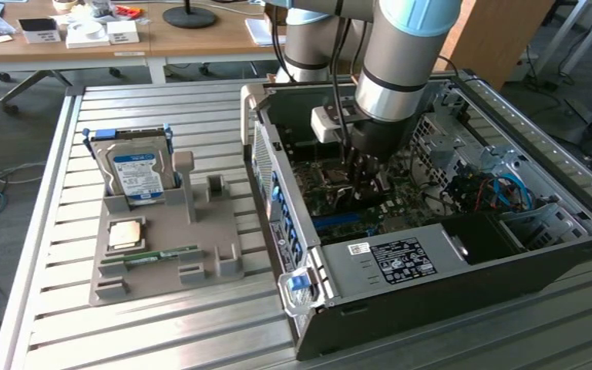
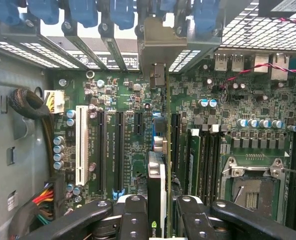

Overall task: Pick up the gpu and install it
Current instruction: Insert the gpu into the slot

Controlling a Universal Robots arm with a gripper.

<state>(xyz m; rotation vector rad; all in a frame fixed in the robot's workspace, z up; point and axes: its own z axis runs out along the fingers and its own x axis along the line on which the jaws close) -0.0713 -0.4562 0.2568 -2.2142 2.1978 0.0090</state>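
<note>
The claw [image 2: 162,222] is clamped on the gpu [image 2: 156,175], one dark finger [image 2: 133,217] on each face of the card. The card is seen edge-on, running straight away from the claw over the motherboard [image 2: 133,100]. Its silvery bracket [image 2: 160,50] at the far end meets the rear openings of the case, under the row of blue latches [image 2: 83,10].

Just to one side of the claw lie two long black slots [image 2: 119,150] and, further that way, a white slot [image 2: 79,145]. On the other side are the memory slots [image 2: 207,160] and the bare processor socket [image 2: 250,185].

Whether the card's lower edge is already in its slot I cannot tell. The risk, as I judge it, is a slight tilt or sideways offset. Pushed down like that, the edge would land on the board beside the slot, or the bracket would catch on the rear frame (a thin card held near one end could also pivot in the grip).

The wrist view gives the card's line against the slots. The exterior view gives the arm reaching deep into the open case [image 1: 461,285], the claw [image 1: 363,173] low over the board. Well off to the side, a grey tray [image 1: 121,289] holds the hard drive [image 1: 136,173] and the memory stick [image 1: 152,256].
</note>
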